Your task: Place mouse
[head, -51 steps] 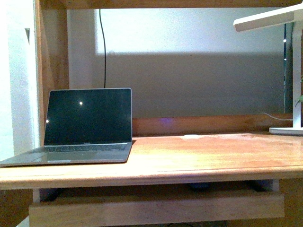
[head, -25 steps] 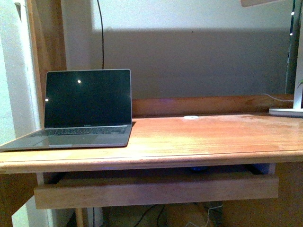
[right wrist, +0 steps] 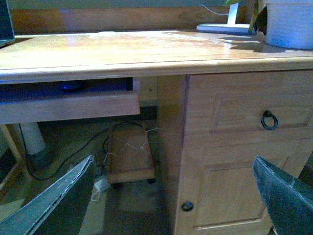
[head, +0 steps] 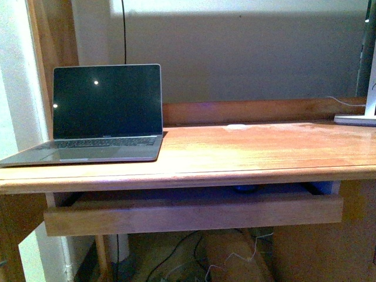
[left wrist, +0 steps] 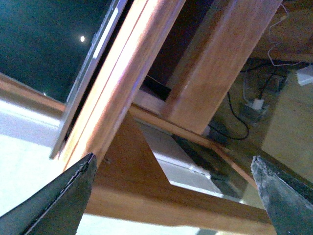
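— Where is the mouse (head: 245,188) to be found?
— It is seen as a dark rounded shape lying in the pull-out tray (head: 194,214) under the tabletop (head: 258,150), right of the middle, and is partly hidden by the tabletop's front edge.
— What is carried on the tabletop?
— A laptop (head: 106,111) is set open at the left end, and a small white disc (head: 237,126) lies near the back rail.
— And the fingers?
— The left fingers (left wrist: 63,196) are spread wide with nothing between them, close under the laptop's end of the tabletop. The right fingers (right wrist: 58,205) are likewise spread and empty, held low before the tray and the cupboard (right wrist: 234,147).
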Available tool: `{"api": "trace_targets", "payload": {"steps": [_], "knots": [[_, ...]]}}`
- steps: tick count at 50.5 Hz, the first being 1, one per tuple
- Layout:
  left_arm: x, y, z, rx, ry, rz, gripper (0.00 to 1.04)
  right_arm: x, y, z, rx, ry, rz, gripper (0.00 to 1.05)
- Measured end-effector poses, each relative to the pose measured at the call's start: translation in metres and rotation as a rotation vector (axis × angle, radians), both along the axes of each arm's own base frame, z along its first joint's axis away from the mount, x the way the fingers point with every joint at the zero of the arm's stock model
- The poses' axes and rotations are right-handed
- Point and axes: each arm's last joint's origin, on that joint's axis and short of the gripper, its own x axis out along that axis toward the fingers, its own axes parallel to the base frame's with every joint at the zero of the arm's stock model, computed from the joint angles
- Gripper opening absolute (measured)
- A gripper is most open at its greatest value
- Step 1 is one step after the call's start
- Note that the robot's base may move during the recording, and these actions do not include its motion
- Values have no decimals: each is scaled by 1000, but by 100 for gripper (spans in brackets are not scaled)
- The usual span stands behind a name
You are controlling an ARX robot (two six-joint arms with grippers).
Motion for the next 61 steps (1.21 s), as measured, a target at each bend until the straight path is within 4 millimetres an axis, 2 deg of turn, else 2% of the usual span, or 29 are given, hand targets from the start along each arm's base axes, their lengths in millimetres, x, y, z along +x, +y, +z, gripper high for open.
{"api": "trace_targets", "payload": {"steps": [8, 19, 37, 45, 53, 61], "knots": [[27, -1, -7, 83, -28, -55, 97, 0, 0, 0, 0, 0, 0, 98], [48, -12, -33, 137, -5, -143, 97, 0, 0, 0, 0, 0, 0, 98], [87, -11, -45, 230, -62, -191, 97, 0, 0, 0, 0, 0, 0, 98], [110, -11, -56, 267, -86, -252, 97, 0, 0, 0, 0, 0, 0, 98], [117, -12, -63, 297, -110, -327, 97, 0, 0, 0, 0, 0, 0, 98], [114, -13, -63, 273, -27, -346, 97, 0, 0, 0, 0, 0, 0, 98]]}}
